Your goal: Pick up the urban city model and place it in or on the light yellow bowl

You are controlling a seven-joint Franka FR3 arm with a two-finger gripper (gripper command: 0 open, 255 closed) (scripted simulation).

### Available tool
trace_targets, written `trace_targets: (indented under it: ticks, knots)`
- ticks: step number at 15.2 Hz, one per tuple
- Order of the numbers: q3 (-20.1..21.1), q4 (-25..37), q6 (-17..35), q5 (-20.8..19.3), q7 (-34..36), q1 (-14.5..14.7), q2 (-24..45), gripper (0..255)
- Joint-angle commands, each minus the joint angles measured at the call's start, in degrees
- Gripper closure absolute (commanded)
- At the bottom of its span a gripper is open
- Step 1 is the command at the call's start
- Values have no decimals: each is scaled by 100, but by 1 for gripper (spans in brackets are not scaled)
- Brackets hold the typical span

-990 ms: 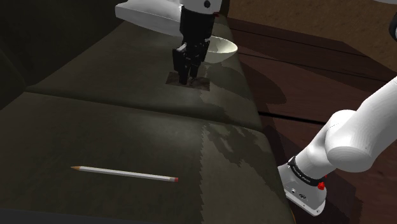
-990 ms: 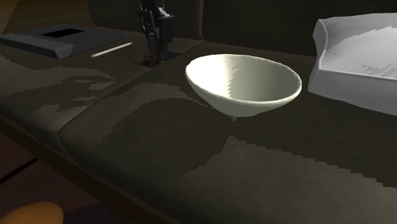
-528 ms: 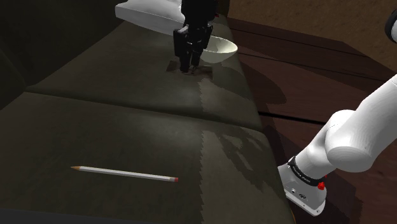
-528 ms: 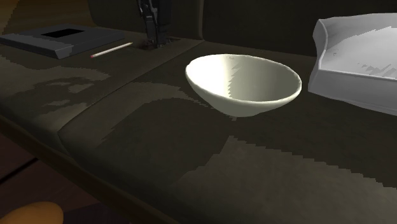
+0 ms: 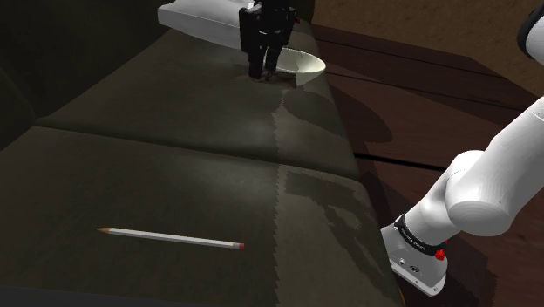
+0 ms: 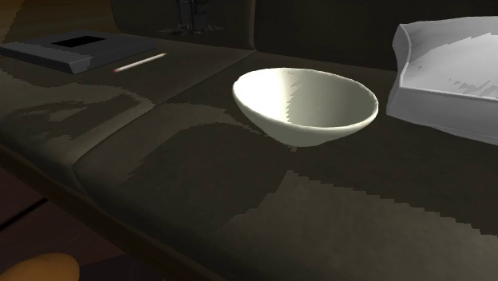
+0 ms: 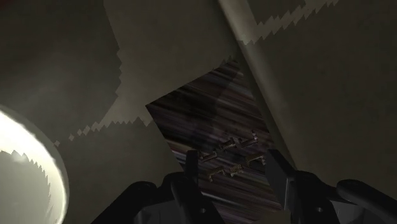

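The black two-finger gripper (image 7: pixel 232 158) hung above the dark olive fabric sofa cushion (image 5: pixel 174 166). Its fingers (image 7: pixel 191 167) were set a moderate way apart and, as far as could be judged, clamped about the middle of the city model (image 7: pixel 203 114), a dark, flat, streaked slab carrying tiny raised blocks. The blocks sat right between the fingertips. The slab's long axis ran straight out ahead of the fingers and back towards the palm, and the slab appeared lifted off the cushion.

The pale yellowish, round, shallow bowl (image 7: pixel 25 181) lay off to the side, beyond one finger and roughly along the line on which the fingers close. It was near the slab but not under it. In the shoulder view the gripper stood just beside the bowl, covering part of its rim. The coming move looked like a short sideways carry to bring the slab over the bowl's mouth.
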Motion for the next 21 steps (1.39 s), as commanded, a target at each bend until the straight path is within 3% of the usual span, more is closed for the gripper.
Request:
trace_targets:
  ticks: [1, 7, 14, 21]
  knots:
    - [12, 273, -202, -37, 27, 11, 82, 255]
    - [60, 967, -674, -152, 123, 68, 329, 255]
    - [-443, 872, -773, -60, -915, -491, 153, 255]
    - [-899, 1202, -956, -120, -1862, -972, 343, 255]
